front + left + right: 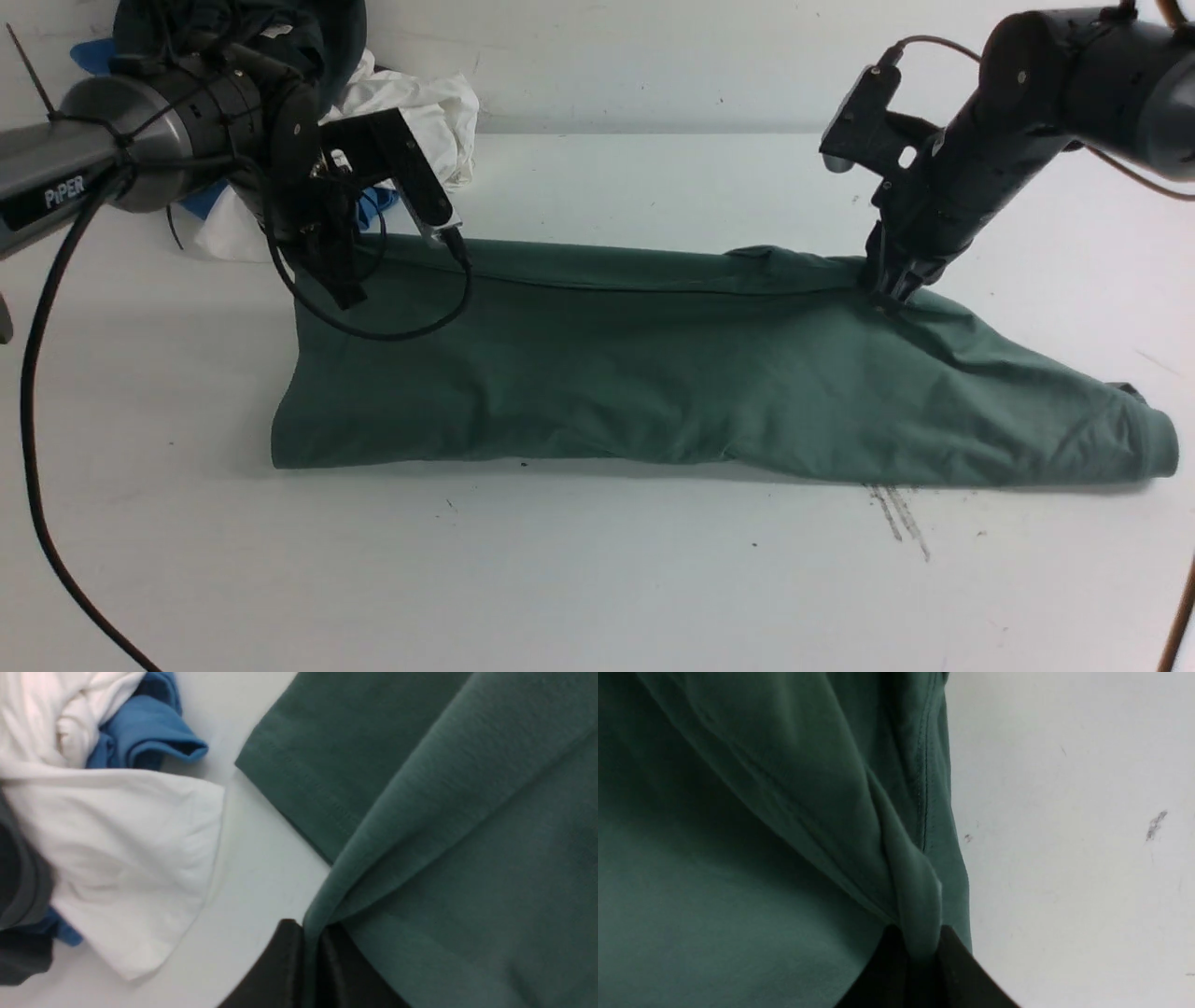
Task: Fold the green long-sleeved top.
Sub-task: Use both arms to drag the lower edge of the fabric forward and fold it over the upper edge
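The green long-sleeved top (pixel 653 373) lies across the table as a long band doubled over lengthwise, its fold along the near edge. My left gripper (pixel 344 285) is at the top's far left corner. In the left wrist view its fingers (pixel 289 970) are shut on a pinch of the green cloth (pixel 444 835), beside a hemmed edge. My right gripper (pixel 892 297) is at the far edge towards the right. There the right wrist view shows the fingers (pixel 957 970) shut on a bunched ridge of the fabric (pixel 738 858). A rounded end of the top reaches the far right.
A heap of other clothes sits at the back left behind my left arm: a white garment (pixel 420 112), a blue one (pixel 145 728) and a dark blackish-green one (pixel 233 28). A black cable (pixel 37 420) hangs at the left. Dark scuff marks (pixel 896 513) streak the table near the front right.
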Robot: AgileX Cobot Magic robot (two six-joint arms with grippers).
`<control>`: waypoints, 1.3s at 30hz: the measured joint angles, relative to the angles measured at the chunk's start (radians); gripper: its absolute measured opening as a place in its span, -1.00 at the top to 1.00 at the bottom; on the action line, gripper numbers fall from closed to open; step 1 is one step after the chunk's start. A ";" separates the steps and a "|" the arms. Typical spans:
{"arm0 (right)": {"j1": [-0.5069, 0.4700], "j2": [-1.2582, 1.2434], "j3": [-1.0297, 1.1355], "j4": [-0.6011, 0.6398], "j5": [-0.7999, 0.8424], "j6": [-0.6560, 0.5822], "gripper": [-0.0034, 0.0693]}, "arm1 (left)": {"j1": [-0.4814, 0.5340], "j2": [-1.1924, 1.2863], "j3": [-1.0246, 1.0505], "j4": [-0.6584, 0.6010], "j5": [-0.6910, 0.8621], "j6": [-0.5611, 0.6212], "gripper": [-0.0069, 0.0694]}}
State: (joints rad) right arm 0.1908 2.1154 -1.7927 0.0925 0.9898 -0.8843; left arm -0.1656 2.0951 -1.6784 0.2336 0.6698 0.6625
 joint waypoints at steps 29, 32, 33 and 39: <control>-0.035 0.045 -0.069 -0.033 -0.106 0.396 -0.27 | 0.033 0.080 -0.128 -0.028 -0.057 -0.449 -0.23; -0.032 0.032 -0.098 -0.004 -0.043 0.387 -0.27 | 0.028 0.080 -0.158 -0.049 0.074 -0.464 -0.16; -0.023 0.027 -0.109 0.038 -0.001 0.363 -0.25 | 0.017 0.080 -0.170 -0.068 0.153 -0.445 -0.04; 0.054 0.066 -0.115 0.158 0.090 0.247 0.06 | -0.022 0.092 -0.175 -0.186 0.293 -0.239 0.53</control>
State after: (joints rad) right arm 0.2449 2.1814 -1.9078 0.2508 1.0795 -0.6371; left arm -0.1877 2.1870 -1.8529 0.0481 0.9632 0.4237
